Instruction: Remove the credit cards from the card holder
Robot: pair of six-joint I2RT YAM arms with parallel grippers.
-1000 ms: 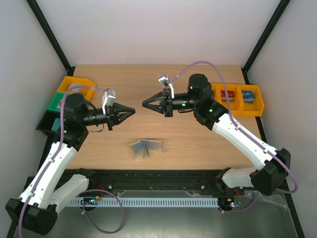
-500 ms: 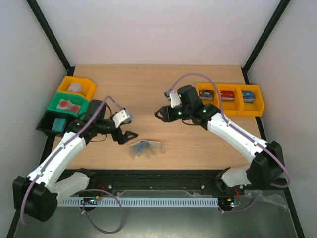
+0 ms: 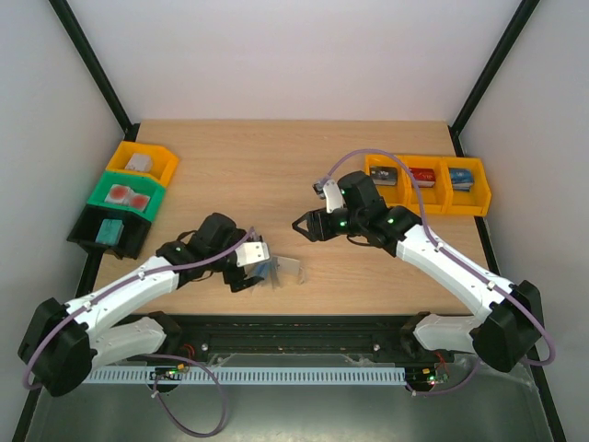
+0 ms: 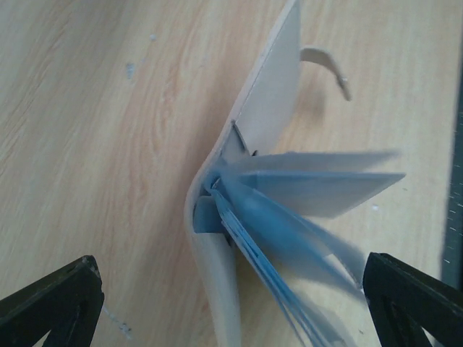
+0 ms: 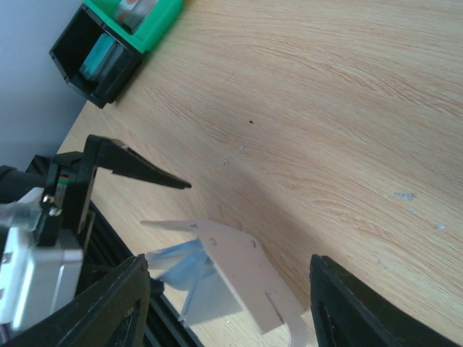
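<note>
Change since a second ago, seen from above: both arms hung mid-air with claws pinched together. Now the left gripper (image 3: 258,267) has dropped to the card holder (image 3: 287,269), which lies fanned open near the front edge of the table (image 3: 276,166). The right gripper (image 3: 302,228) has come lower, near it.

Left wrist: jaws wide apart, straddling the holder's blue sleeves (image 4: 311,191).

Right wrist: jaws apart, nothing gripped, holder below.

Pale wooden tabletop; yellow bins (image 3: 428,184) right, green bin (image 3: 129,196) and black bin (image 3: 106,230) left; white walls (image 3: 294,55).

card holder (image 3: 287,269) 1 | yellow bins (image 3: 426,202) 4 | green bin (image 3: 157,195) 1 | black bin (image 3: 134,242) 1 | robot arms (image 3: 451,262) 2
</note>
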